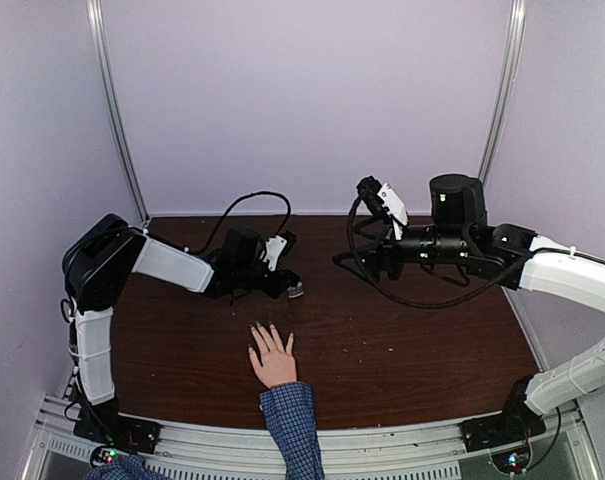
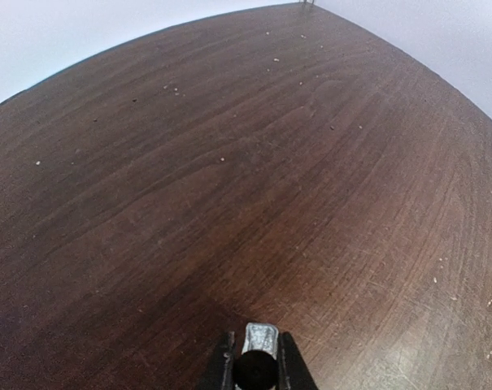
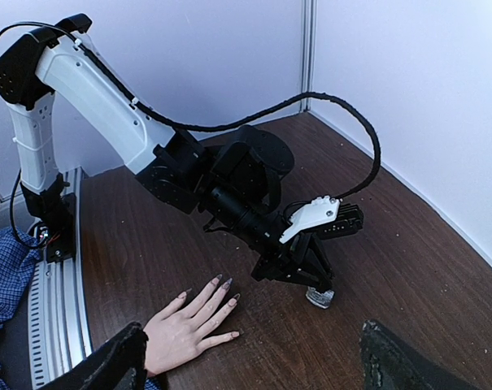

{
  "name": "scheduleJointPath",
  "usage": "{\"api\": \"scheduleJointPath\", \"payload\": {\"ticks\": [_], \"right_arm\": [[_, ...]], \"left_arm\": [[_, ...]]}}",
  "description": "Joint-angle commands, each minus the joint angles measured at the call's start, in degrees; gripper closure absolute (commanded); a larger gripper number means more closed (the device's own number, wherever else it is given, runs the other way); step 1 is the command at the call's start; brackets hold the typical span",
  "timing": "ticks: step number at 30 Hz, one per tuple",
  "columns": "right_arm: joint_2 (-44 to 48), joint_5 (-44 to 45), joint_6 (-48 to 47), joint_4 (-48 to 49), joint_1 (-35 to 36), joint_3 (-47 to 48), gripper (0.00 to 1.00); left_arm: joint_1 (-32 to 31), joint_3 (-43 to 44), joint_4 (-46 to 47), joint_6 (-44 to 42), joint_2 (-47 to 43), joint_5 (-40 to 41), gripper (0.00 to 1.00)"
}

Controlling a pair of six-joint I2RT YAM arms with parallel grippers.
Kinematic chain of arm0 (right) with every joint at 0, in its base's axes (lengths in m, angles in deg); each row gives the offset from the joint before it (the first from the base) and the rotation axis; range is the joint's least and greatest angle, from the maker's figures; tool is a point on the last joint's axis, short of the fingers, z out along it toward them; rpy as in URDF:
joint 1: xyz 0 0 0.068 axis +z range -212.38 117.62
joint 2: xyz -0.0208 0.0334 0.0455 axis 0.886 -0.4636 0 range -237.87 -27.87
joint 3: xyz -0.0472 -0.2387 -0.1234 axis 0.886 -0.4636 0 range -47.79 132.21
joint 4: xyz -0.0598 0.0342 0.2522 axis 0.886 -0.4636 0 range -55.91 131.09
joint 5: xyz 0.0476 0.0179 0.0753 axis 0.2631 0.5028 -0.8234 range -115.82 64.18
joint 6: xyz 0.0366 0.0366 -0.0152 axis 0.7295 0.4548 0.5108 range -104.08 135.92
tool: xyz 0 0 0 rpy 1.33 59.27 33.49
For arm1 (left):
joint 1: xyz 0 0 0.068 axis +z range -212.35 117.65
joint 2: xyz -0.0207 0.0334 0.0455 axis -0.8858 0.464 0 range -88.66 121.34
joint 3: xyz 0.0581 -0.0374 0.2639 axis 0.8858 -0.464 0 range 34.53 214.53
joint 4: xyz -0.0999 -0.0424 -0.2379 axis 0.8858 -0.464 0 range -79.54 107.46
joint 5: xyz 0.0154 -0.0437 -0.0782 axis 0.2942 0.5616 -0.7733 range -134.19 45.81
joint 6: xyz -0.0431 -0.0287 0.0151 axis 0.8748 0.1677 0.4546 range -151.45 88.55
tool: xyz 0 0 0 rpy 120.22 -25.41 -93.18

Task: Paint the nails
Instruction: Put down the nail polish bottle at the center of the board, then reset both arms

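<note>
- Gripping a small bottle in my left gripper, jaws closed tight on it: round black cap, greyish glassy body, contents impossible to tell.
- The bottle stands on the table, smooth dark brown wood with fine grain and pale specks.
- My right gripper is spread wide, holding nothing.
- The nails, long and greyish, sit on a hand lying flat, fingers spread, near the table's front edge and near the bottle; a blue checked cuff covers the wrist.
</note>
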Motion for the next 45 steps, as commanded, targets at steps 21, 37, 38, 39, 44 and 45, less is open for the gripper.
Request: {"api": "scheduleJointPath", "payload": {"ticks": [21,37,38,39,44,45], "right_arm": [[0.2,0.2,1.2,2.0,-1.1,2.0,0.09],[4.2,-4.2,13.3,10.3,-15.0,-4.5,0.0],[4.0,-4.2,14.1,11.0,-15.9,-5.3,0.0],[3.7,-4.2,15.1,11.6,-16.9,-6.1,0.0],[1.2,-4.2,18.4,15.2,-20.6,-10.9,0.0],[0.7,-4.0,18.6,15.7,-21.0,-11.9,0.0]], "left_arm": [[0.2,1.2,-10.6,-2.4,-13.3,2.0,0.21],[9.1,-0.9,-26.8,7.7,-35.0,7.5,0.02],[9.1,-2.2,-27.4,7.7,-36.8,9.7,0.02],[9.2,-3.6,-28.3,7.6,-37.7,11.8,0.02],[10.1,-7.2,-32.4,10.2,-38.2,18.2,0.02],[10.1,-7.7,-32.9,10.8,-37.6,18.5,0.02]]}}
